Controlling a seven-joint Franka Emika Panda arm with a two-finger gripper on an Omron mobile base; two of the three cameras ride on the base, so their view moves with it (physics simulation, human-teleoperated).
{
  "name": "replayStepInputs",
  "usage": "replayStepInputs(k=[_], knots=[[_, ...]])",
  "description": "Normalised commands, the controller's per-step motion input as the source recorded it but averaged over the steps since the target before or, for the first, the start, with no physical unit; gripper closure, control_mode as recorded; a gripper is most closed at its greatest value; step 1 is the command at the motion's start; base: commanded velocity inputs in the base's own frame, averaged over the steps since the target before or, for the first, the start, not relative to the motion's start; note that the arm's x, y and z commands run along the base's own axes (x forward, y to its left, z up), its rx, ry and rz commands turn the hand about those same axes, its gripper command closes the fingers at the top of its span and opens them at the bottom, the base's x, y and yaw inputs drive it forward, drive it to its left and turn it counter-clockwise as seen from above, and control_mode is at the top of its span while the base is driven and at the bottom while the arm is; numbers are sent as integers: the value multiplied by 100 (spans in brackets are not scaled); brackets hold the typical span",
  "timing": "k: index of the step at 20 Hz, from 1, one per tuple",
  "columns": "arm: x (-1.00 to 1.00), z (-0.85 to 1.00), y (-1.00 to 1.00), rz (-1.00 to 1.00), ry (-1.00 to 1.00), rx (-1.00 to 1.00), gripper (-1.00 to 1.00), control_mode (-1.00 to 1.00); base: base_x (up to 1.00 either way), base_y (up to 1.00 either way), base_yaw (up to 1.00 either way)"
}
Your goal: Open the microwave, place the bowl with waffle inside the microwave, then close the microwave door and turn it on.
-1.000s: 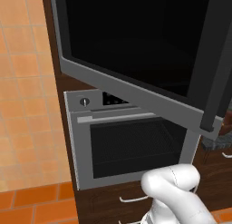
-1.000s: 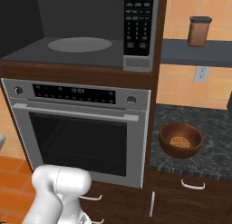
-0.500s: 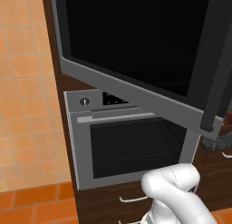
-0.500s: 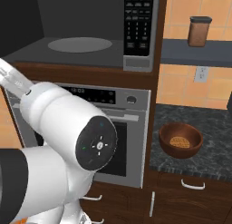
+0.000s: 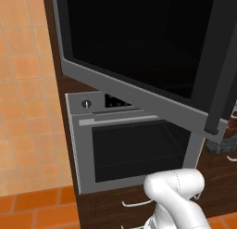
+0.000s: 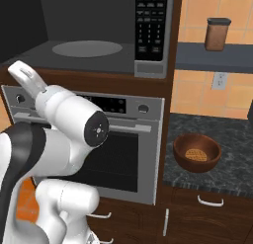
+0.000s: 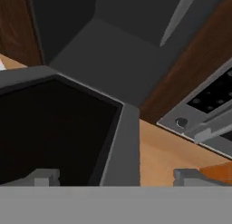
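Observation:
The microwave (image 6: 99,48) stands open, its grey cavity and round turntable bare, with the black keypad (image 6: 150,25) at its right. The microwave door (image 5: 139,42) is swung wide out to the left, and its black bar handle (image 5: 221,61) is at the right of the left base view. To the right, on the dark stone counter (image 6: 234,161), sits the brown bowl (image 6: 197,166) with the waffle (image 6: 193,153) in it. In the hand view my gripper (image 7: 118,177) is open, fingertips far apart, just before the door's grey-rimmed corner (image 7: 127,137), with the cavity (image 7: 113,51) beyond. My white arm (image 6: 74,129) rises at the left.
A steel oven (image 6: 123,154) with a mesh window sits under the microwave, also seen below the open door (image 5: 134,149). A brown canister (image 6: 218,34) stands on a shelf above the counter. Drawers with pale handles (image 6: 210,201) are below the counter.
My arm has swung through the right base view, from out of sight to a raised wrist at the left. The door stays open and the bowl has not moved.

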Motion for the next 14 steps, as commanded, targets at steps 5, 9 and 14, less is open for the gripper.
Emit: replayStepInputs(k=[5, 9, 14], knots=[[-3, 2, 82, 49, 10, -1, -100, -100, 0, 0, 0], [-76, 1, 99, 61, -2, -8, -100, -100, 0, 0, 0], [-78, 4, 100, 48, -21, -8, -100, -100, 0, 0, 0]])
